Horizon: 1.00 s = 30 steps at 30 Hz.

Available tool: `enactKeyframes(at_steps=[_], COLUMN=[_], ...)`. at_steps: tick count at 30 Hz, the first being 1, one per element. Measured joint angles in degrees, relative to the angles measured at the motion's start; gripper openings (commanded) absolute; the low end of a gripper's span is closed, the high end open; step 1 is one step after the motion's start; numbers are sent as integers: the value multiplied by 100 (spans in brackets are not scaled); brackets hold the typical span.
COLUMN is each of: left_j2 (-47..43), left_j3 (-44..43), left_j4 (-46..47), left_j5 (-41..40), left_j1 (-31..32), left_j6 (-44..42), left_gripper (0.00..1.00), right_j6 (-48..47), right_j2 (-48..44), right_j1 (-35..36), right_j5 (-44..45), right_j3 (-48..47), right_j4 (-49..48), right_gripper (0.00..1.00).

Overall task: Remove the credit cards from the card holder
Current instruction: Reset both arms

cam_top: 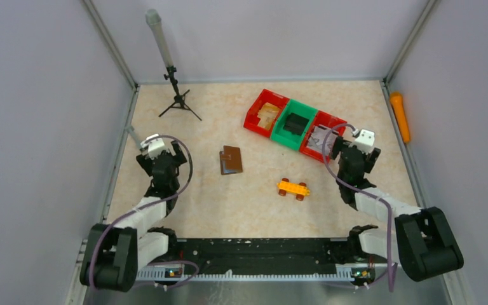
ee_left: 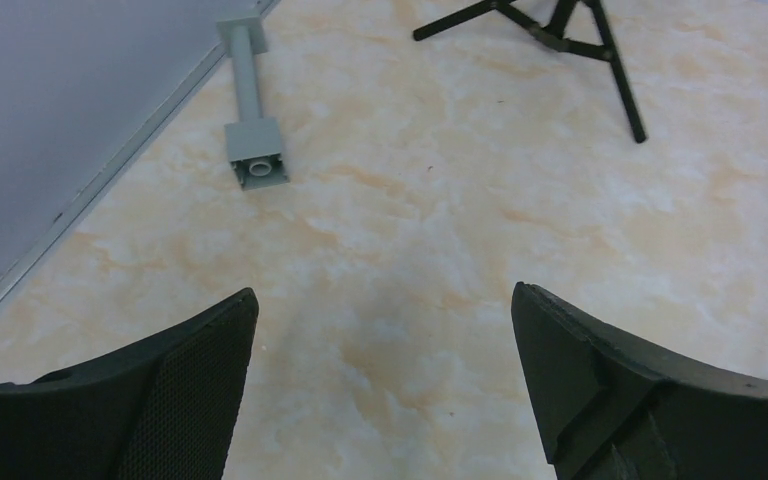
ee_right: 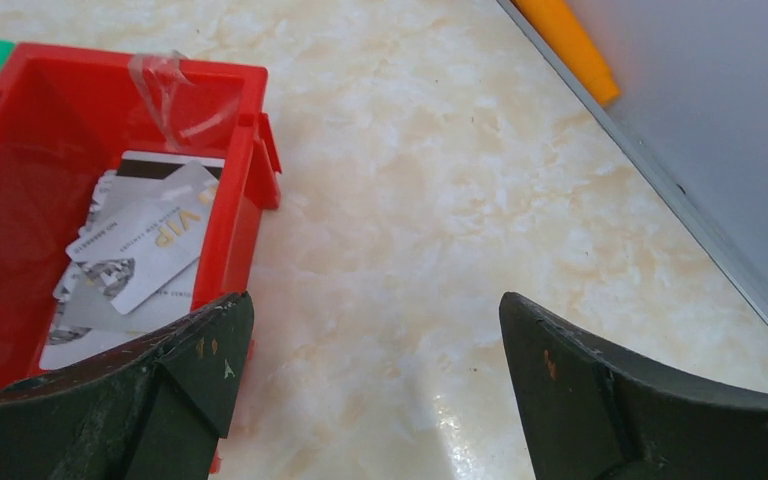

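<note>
**Leather look, plastic and marbled sheen**

The card holder looks like matt brown leather; the bench is smooth, marbled cream with a faint sheen; the red bin is glossy plastic, with a scrap of clear tape on its rim; the VIP cards inside are smooth pale plastic; the left fingers are matt black, one pad finely gridded; the right fingers are scuffed black plastic.
</note>
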<state>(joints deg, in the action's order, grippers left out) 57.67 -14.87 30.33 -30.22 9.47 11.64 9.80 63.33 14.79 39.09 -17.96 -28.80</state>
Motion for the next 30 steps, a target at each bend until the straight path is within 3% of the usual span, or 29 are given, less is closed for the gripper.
enactKeyframes(at_steps=[4,10,15,20,25,28,30], left_j2=[901,1121,1482,2594,2688,2702,2715], left_j3=[2,66,52,-28,-42,-66,-81], left_j4=[570,1158,1602,2614,2754,2844,2870], left_j5=[-9,212,334,570,822,1126,1296], left_j1=[-345,-595,-662,-682,-761,-809,-828], left_j6=[-92,-146,-323,-614,-693,-776,-826], left_gripper=[99,98,92,94,87,89,92], right_j6=[-129,-380,-579,-632,-667,-680,-682], right_j2=[498,1054,1438,1757,1967,2004,2011], right_j1=[-20,-317,-632,-839,-872,-887,-892], right_j5=[76,-9,-623,-1143,-1412,-1486,-1517], right_j3=[116,365,645,623,721,787,787], right_j4=[-581,-1596,-2804,-2924,-3563,-3727,-3805], right_gripper=[97,97,98,98,97,92,97])
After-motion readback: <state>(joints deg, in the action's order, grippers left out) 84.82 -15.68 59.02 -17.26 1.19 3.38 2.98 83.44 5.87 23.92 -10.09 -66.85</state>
